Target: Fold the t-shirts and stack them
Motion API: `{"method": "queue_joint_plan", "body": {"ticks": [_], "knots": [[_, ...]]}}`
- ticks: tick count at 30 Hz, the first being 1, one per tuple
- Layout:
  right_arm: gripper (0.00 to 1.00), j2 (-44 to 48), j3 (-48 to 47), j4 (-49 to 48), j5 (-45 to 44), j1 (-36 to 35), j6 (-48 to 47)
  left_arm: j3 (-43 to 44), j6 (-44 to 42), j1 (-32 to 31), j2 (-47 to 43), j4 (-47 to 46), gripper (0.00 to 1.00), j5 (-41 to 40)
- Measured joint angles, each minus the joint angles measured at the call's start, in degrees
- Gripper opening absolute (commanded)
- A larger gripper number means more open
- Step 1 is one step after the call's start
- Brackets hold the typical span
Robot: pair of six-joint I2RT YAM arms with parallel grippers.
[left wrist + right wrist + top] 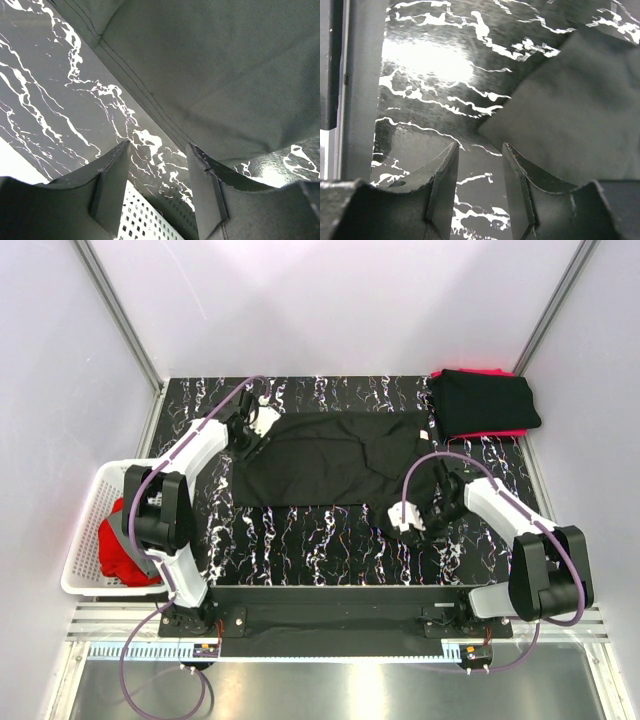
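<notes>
**anon1:** so what's sitting around it, anything in the way?

**anon2:** there's a white slatted basket just off the table's left edge with a red shirt bunched inside. There's also a folded stack, black on top of red, in the far right corner. The basket is well apart from the black t-shirt, but the stack is right beside it. The arms are close too: left gripper at its far left end, right gripper at its near right corner.

**anon1:** gripping anything?

**anon2:** nope, both have their jaws partly apart and only table and, on the left, basket show through the gap.

**anon1:** which way's it lying?

**anon2:** spread out, long axis left to right across the far half. Stitched hem at the left end, right end rumpled. Can't tell where the collar is.

**anon1:** surface?

**anon2:** glossy black marble table with white veins. Pale walls, metal posts in the corners.
</notes>
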State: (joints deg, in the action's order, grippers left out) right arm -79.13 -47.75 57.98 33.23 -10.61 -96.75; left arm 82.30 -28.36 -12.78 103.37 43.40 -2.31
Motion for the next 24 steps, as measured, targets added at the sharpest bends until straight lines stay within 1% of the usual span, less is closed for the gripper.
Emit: {"method": "queue_joint_plan", "body": {"ticks": [6, 13, 24], "knots": [[0.47, -0.8, 1.4, -2.1, -1.0, -1.8, -1.6, -0.4, 0.0, 0.0, -0.1, 0.0, 0.53, 0.0], [0.47, -4.3, 1.4, -4.6, -2.3, -2.4, -1.9, -0.4, -0.1, 0.0, -0.2, 0.0, 0.53, -0.3], [0.46, -7.1, 1.4, -5.4, -2.8, -3.9, -2.8, -0.9, -0.3, 0.1, -0.5, -0.1, 0.53, -1.1]]}}
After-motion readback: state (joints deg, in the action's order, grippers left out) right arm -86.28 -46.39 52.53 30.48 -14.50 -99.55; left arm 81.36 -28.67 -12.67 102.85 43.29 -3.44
